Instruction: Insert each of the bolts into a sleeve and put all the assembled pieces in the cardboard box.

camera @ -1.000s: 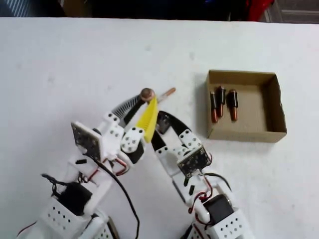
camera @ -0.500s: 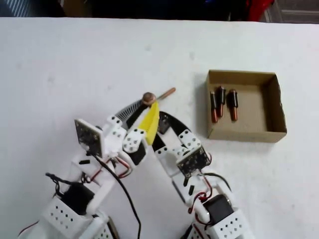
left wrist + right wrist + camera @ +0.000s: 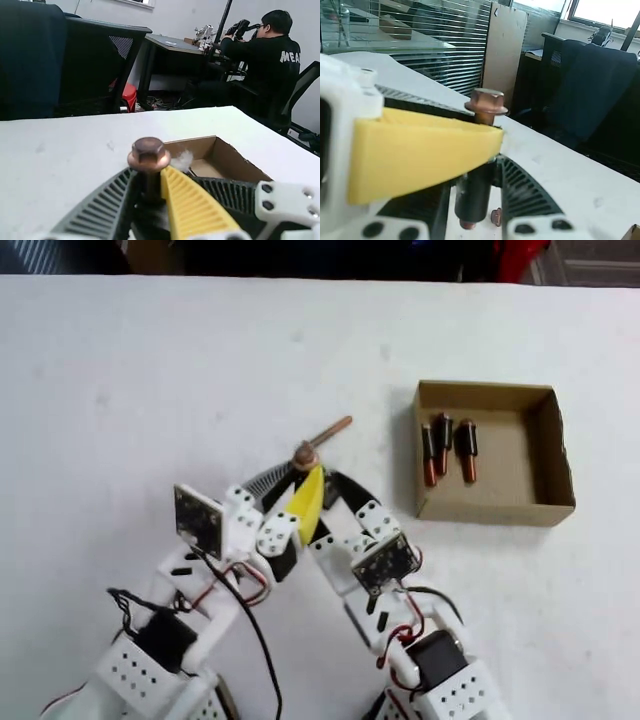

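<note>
My left gripper point(image 3: 303, 464), with one yellow finger point(image 3: 305, 498), is shut on a copper bolt point(image 3: 305, 452) just below its flanged head point(image 3: 148, 153). The bolt stands upright above the table. Below it, my right gripper point(image 3: 318, 486) is shut on a dark sleeve point(image 3: 472, 197). The bolt's shank runs down into the sleeve, and a copper tip shows under it. In the right wrist view the yellow finger point(image 3: 420, 150) crosses just below the bolt head point(image 3: 486, 102). Another bolt point(image 3: 330, 429) lies loose on the table just beyond both grippers.
The cardboard box point(image 3: 548, 455) sits to the right on the white table point(image 3: 150, 370) and holds three assembled pieces point(image 3: 447, 448) side by side at its left end. Both arm bases crowd the near edge.
My left gripper has carried the bolt nearer and a little right, over the right gripper's sleeve. The right arm and the loose bolt have stayed put.
</note>
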`<move>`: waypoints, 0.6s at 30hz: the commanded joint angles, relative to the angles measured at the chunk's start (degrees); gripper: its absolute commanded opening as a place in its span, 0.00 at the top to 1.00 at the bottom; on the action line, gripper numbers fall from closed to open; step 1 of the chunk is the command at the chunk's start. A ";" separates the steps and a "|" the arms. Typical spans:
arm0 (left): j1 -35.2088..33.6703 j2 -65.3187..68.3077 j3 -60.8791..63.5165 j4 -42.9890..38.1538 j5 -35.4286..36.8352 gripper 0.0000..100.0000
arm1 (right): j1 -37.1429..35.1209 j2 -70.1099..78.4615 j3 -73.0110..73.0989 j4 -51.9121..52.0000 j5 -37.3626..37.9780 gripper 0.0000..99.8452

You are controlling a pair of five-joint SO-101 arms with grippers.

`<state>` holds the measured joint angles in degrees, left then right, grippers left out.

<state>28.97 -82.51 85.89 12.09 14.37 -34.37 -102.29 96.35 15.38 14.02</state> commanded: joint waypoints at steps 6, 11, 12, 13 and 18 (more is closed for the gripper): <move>-0.75 -0.22 -0.53 -1.32 0.09 0.97 | -0.40 -0.92 0.44 -1.19 0.53 0.98; -1.01 -0.22 -0.53 -1.32 0.09 0.81 | -0.40 -0.92 0.44 -1.10 0.53 0.98; -1.01 -0.22 -0.44 -1.32 0.09 0.78 | -0.40 -0.92 0.44 -1.10 0.53 0.98; -1.01 -0.22 -0.26 -1.32 0.09 0.75 | -0.40 -0.92 0.44 -1.10 0.53 0.98; -1.01 -0.22 -0.44 -1.32 0.18 0.74 | -0.31 -0.92 0.44 -1.10 0.53 0.98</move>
<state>28.18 -81.71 85.98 11.91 14.37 -34.11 -102.37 96.35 15.47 14.11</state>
